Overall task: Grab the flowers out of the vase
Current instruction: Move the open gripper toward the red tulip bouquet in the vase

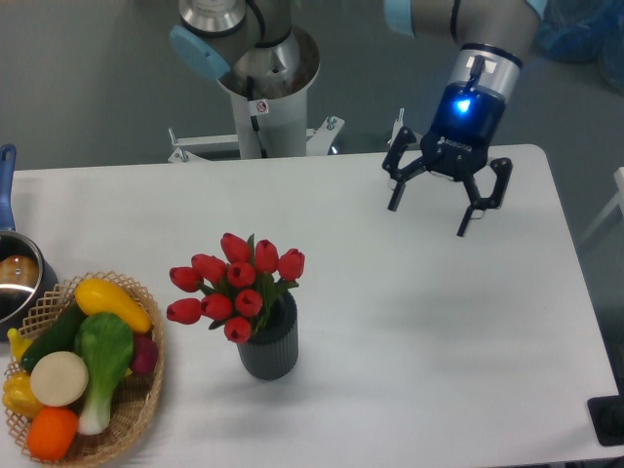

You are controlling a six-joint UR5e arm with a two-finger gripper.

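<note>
1. From the fixed camera I see the gripper [429,208] hanging above the far right part of the table [409,312], its two fingers spread wide with nothing between them; a blue light glows on its body
2. The arm above the gripper is cut off by the top edge, so I can follow it only as far as the wrist
3. The flowers [234,284] sit in the vase [268,348] near the middle of the table, toward the near side and well apart from the gripper, which is to their far right
4. The red buds lean over the left side of the vase and cover its rim; the stems are hidden inside it, so I cannot make out how they are bound
5. I read the vase as dark and ribbed, standing upright on the table
6. At the near left a wicker basket [136,409] holds vegetables; its left side runs out of the picture
7. Behind it at the left edge I see part of a metal pot [18,278] with a blue handle [6,185], most of it cut off
8. The robot's base column [263,107] stands beyond the far edge of the table
</note>
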